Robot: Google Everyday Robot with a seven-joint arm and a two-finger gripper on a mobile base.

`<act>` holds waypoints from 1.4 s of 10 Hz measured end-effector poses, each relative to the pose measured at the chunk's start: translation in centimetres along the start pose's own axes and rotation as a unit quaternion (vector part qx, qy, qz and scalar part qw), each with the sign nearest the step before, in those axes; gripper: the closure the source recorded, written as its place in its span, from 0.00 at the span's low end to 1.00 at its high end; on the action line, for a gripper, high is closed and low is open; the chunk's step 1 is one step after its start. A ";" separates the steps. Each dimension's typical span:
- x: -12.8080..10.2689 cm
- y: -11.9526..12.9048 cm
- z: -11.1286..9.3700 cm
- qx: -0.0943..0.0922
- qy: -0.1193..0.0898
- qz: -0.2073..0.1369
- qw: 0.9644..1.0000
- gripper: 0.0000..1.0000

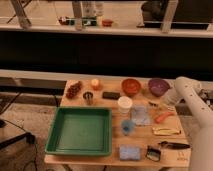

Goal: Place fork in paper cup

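Note:
The white paper cup (124,104) stands upright near the middle of the wooden table (107,159). A thin silvery-grey fork (154,105) seems to lie on the table to the right of the cup, below the purple bowl (157,86). My gripper (168,99) is at the end of the white arm (189,92) that reaches in from the right. It is low over the table, at the fork and beside the purple bowl. I cannot tell whether it touches the fork.
A green tray (80,131) fills the left front. A red bowl (131,86), dark metal cup (88,97), blue cup (127,127), orange carrot-like piece (163,117), black-handled knife (175,145) and blue sponge (129,152) lie around the paper cup.

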 end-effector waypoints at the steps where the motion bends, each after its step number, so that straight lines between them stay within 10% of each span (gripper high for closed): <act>1: -0.1 0.1 -0.3 0.000 -0.002 -0.001 1.000 0.85; 14: -3.9 1.2 -10.4 0.072 -0.031 -0.069 0.995 0.85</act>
